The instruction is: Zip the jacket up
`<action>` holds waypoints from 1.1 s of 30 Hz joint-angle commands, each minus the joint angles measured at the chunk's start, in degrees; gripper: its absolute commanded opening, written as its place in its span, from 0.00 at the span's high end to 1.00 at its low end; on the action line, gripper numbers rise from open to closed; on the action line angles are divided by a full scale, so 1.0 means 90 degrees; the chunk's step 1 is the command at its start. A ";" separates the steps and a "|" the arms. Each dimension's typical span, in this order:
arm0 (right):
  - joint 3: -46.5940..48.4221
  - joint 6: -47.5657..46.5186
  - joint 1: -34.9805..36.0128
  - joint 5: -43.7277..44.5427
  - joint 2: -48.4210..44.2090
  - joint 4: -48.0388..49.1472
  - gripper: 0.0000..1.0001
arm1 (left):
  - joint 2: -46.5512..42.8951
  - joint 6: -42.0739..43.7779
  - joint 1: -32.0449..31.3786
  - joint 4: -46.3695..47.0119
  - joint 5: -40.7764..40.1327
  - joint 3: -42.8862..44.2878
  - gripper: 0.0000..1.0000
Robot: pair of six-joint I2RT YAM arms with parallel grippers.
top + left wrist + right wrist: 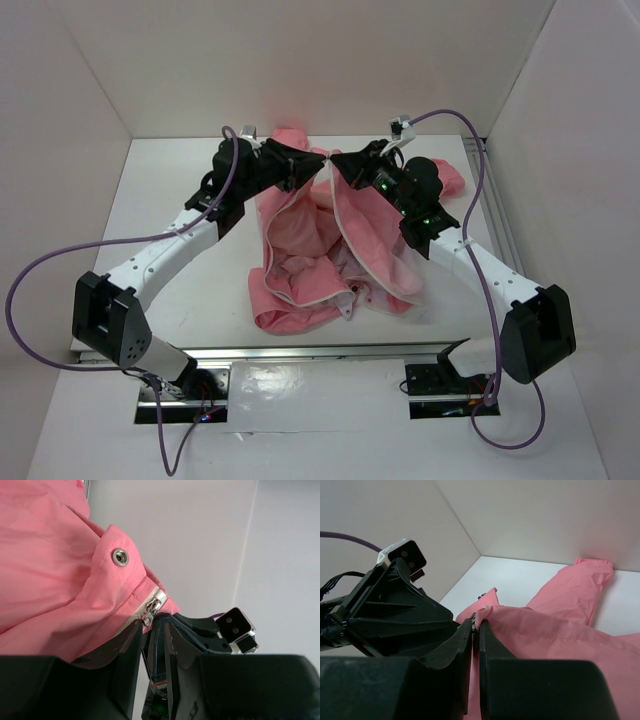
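I am reaching both arms forward over the table (pixel 160 200) and bending them inward, so my two wrists are meeting nose to nose at the far end of the jacket (pixel 300 250). My left arm is sweeping in from the left with its elbow out wide, and my right arm is mirroring it from the right.

The jacket is lying spread open between my arms with its paler lining facing up. The white zipper edge (pixel 345 225) is curving down the middle, and one sleeve (pixel 450 180) is trailing off to the right.

My right claw (pixel 475 625) is pinching almost fully closed, with only a thin slit showing. It is holding the jacket's edge at its very tips.

My left claw (pixel 152 630) is standing with a narrow gap between its fingers. The zipper pull (pixel 154 605) is sitting just above the tips, and a metal snap (pixel 120 557) is showing on the flap beside it. The hem is lying against one finger, but I cannot tell whether this claw is actually gripping the cloth.
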 commanded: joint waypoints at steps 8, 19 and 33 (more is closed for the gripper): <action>0.0399 -0.0151 -0.0044 -0.0023 -0.0315 0.0094 1.00 | 0.0176 -0.0366 0.0088 0.0523 0.0140 -0.0044 0.70; 0.0400 -0.0151 -0.0044 0.0065 -0.0315 0.0153 1.00 | 0.0293 -0.0493 0.0147 0.0689 0.0452 -0.0180 1.00; 0.0390 -0.0473 0.0131 0.1509 -0.0256 0.0583 1.00 | 0.0293 -0.0171 0.0147 -0.0014 0.0384 0.0093 1.00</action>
